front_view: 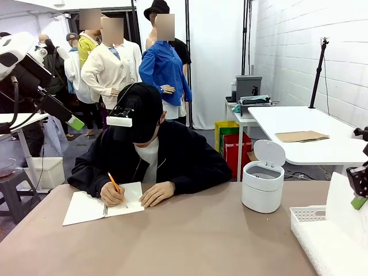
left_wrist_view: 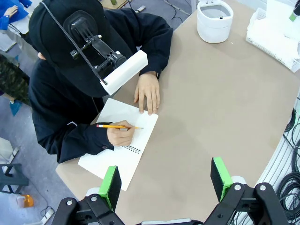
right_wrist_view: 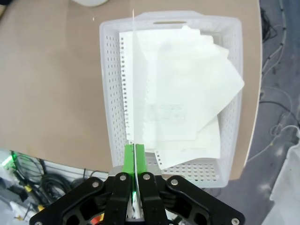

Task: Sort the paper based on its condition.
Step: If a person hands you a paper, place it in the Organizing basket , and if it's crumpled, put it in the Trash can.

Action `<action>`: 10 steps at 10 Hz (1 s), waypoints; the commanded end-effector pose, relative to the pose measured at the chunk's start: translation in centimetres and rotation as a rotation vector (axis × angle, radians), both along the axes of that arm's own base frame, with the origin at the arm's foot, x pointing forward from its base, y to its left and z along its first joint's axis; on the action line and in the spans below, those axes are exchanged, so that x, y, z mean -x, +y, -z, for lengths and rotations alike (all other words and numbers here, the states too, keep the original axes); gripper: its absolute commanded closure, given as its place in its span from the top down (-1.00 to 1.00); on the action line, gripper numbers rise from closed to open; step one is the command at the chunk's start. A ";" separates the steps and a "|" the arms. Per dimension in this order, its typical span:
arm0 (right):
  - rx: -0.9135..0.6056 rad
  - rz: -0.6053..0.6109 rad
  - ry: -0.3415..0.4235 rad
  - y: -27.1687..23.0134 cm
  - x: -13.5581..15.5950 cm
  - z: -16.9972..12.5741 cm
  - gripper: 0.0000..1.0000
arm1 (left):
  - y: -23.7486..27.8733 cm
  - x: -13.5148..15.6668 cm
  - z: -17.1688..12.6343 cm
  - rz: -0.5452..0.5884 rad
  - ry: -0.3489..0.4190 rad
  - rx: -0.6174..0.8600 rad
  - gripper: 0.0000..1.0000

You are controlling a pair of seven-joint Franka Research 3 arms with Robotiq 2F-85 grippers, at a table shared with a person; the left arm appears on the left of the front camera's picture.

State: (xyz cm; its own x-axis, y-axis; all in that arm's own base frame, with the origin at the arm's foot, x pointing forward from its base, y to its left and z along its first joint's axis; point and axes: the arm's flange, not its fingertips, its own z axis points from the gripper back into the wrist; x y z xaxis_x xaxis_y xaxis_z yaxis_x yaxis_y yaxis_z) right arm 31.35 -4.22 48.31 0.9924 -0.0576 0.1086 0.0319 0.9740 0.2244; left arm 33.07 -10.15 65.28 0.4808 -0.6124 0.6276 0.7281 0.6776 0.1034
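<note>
My right gripper [right_wrist_view: 134, 159] is shut on the edge of a thin white sheet of paper [right_wrist_view: 133, 70], seen edge-on and hanging upright over a white perforated basket [right_wrist_view: 110, 93]. Several more sheets of paper [right_wrist_view: 187, 93], some with spiral-hole edges, lie askew in that basket. In the front view the held sheet [front_view: 343, 201] hangs at the table's right end beside the right gripper [front_view: 359, 201]. My left gripper [left_wrist_view: 165, 180] is open with nothing between its green pads, raised high over the table's left side [front_view: 75, 122].
A person across the table writes with a pencil [front_view: 115, 186] in an open spiral notebook [front_view: 86, 207], the other hand resting on the page. A small white bin [front_view: 263, 184] with its lid up stands right of them. Bare table lies between notebook and basket [front_view: 307, 217].
</note>
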 end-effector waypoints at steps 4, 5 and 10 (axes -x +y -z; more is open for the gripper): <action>0.000 0.000 0.000 0.0 0.0 0.0 -1.00 | -0.1 0.1 0.0 -0.016 0.003 -0.002 1.00; 0.000 0.000 0.000 0.0 0.0 0.0 -1.00 | -0.1 0.1 0.0 -0.016 0.003 -0.002 1.00; 0.001 -0.013 -0.097 2.1 0.5 1.6 -1.00 | -0.1 0.1 0.0 -0.016 0.003 -0.002 1.00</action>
State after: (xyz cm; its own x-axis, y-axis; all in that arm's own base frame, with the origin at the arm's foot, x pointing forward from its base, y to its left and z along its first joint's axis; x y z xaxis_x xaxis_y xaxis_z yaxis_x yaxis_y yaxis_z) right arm 32.21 -3.27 49.10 0.9839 -0.0352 0.1753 -0.0027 0.9774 0.2114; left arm 33.07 -10.14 65.28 0.4808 -0.6124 0.6276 0.7281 0.6776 0.1033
